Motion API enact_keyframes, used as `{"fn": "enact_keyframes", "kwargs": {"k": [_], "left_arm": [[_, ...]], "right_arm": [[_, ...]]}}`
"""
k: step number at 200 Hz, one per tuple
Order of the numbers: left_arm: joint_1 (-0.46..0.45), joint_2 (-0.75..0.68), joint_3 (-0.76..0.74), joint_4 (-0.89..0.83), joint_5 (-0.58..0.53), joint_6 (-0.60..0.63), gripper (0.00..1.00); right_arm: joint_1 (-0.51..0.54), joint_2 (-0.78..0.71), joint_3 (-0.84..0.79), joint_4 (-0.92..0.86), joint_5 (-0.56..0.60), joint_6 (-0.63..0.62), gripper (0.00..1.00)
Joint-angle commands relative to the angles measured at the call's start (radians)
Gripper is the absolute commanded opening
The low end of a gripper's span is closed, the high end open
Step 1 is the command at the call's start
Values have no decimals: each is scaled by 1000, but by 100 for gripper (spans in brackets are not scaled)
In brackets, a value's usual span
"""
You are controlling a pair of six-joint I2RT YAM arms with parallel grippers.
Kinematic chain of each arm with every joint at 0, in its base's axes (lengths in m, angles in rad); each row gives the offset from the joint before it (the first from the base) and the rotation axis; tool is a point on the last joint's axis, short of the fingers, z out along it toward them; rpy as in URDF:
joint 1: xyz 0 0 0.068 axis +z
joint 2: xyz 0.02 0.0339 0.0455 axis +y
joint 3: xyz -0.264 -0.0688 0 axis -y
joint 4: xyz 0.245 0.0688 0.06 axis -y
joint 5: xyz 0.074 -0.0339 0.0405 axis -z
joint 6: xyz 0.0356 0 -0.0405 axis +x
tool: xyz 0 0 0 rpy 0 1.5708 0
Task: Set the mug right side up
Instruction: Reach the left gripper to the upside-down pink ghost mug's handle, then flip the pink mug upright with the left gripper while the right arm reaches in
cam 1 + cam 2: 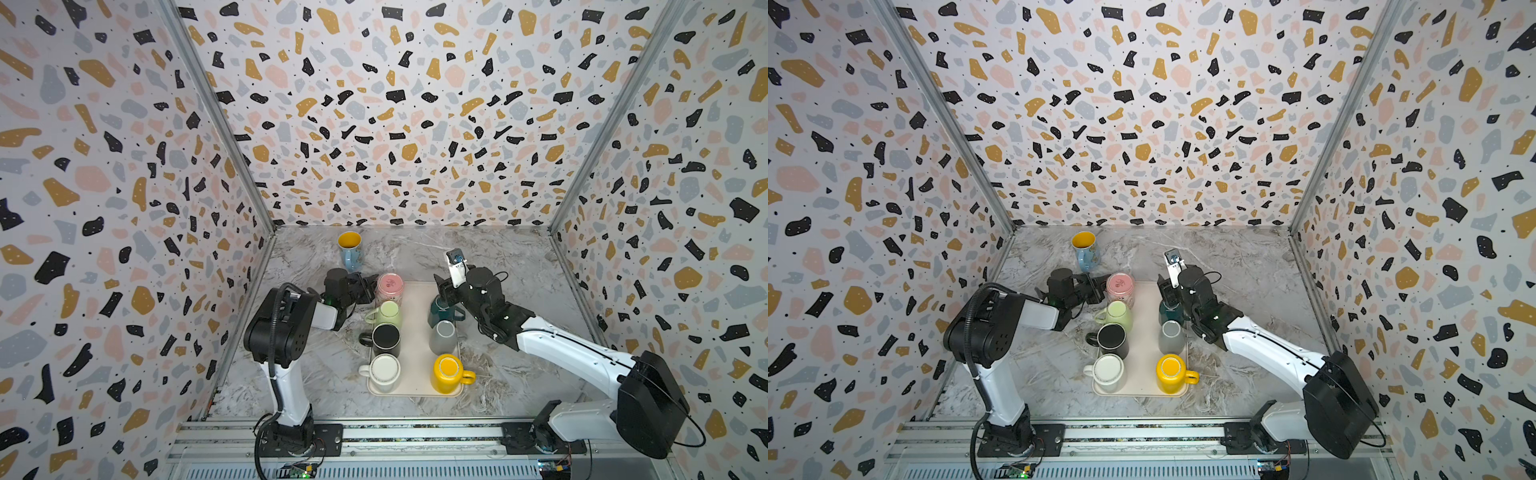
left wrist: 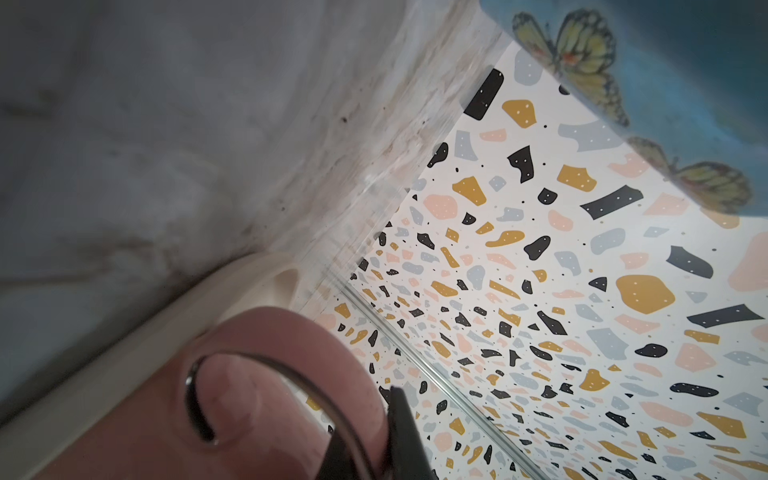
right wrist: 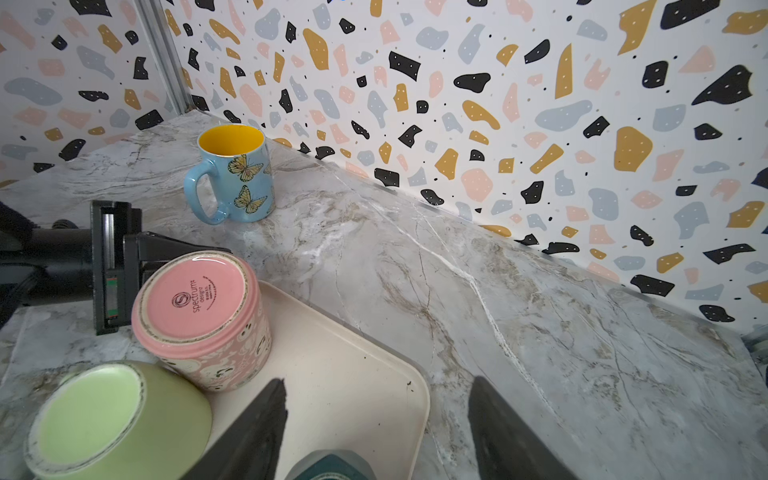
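A pink mug (image 1: pixel 389 286) (image 1: pixel 1120 286) (image 3: pixel 199 316) stands base up on the far left corner of the cream tray (image 1: pixel 415 374) (image 1: pixel 1144 374). My left gripper (image 1: pixel 370 289) (image 1: pixel 1100 289) (image 2: pixel 374 424) reaches it from the left and is shut on the mug's handle (image 2: pixel 249 395). My right gripper (image 1: pixel 442 291) (image 1: pixel 1167 291) (image 3: pixel 378 386) hangs open just above a dark teal mug (image 1: pixel 440 311) (image 3: pixel 332 465), also base up, at the tray's far right. Its fingers stand wide apart and touch nothing.
Base up on the tray (image 3: pixel 353 374) are also a green mug (image 1: pixel 386 313), a black one (image 1: pixel 385 338), a white one (image 1: pixel 384 370), a grey one (image 1: pixel 442 336) and a yellow one (image 1: pixel 449 372). A blue butterfly mug (image 1: pixel 349 249) stands upright near the back wall.
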Motion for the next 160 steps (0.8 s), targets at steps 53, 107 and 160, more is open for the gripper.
{"fn": "enact_keyframes", "kwargs": {"k": [53, 107, 160], "left_arm": [[6, 36, 58, 178, -27, -88, 0], [6, 44, 108, 338, -53, -66, 0], [-4, 19, 167, 400, -20, 42, 0]], "right_arm": [[-6, -11, 31, -17, 23, 10, 71], [-6, -16, 31, -17, 20, 7, 71], [-6, -20, 28, -15, 12, 14, 71]]}}
